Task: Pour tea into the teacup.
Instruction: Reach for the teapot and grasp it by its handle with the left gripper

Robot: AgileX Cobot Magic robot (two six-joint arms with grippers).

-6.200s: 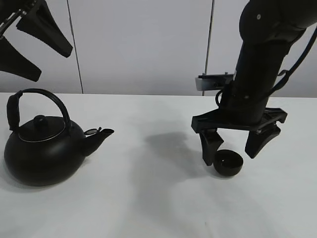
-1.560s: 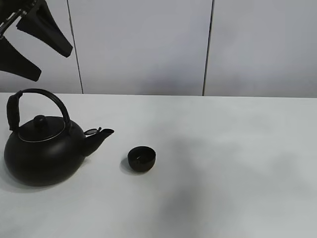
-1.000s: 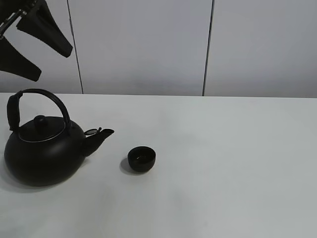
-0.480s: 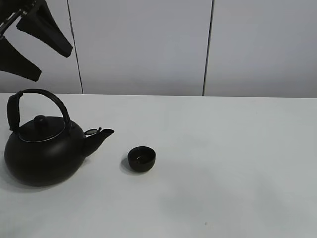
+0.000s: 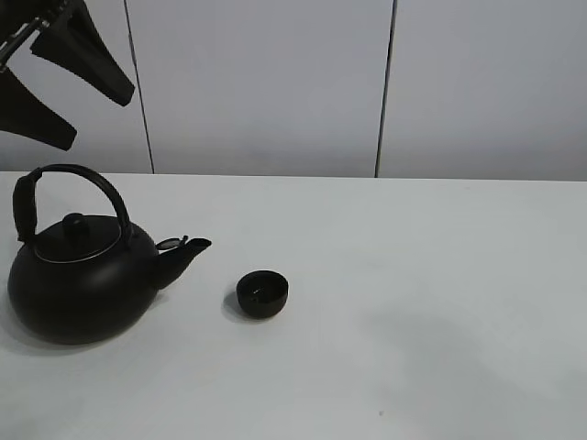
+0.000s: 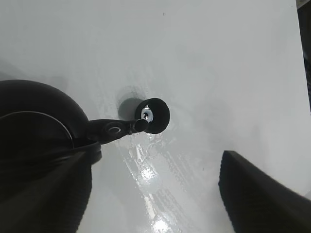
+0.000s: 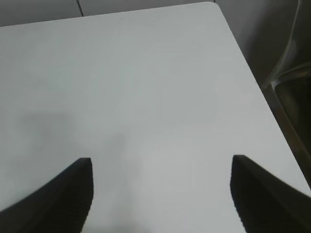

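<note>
Seen from high up, the teacup (image 5: 262, 294) sat just right of the kettle (image 5: 78, 284) spout, seemingly ready for pouring, with the left gripper (image 5: 99, 119) spread apart high above the kettle. Its wrist view looked down on spout and cup. The right wrist view showed the right gripper (image 7: 160, 194) parted and empty near the table (image 7: 146, 73) right edge, likely kept clear.

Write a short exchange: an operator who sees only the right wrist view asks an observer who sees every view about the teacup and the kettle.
Operator: I see only bare table. Where is the teacup?
Observer: The teacup stands upright on the table, just off the spout of the kettle, not touching it.
Operator: Is the kettle held?
Observer: No. The left gripper hangs open above the kettle's handle, clear of it.
</note>
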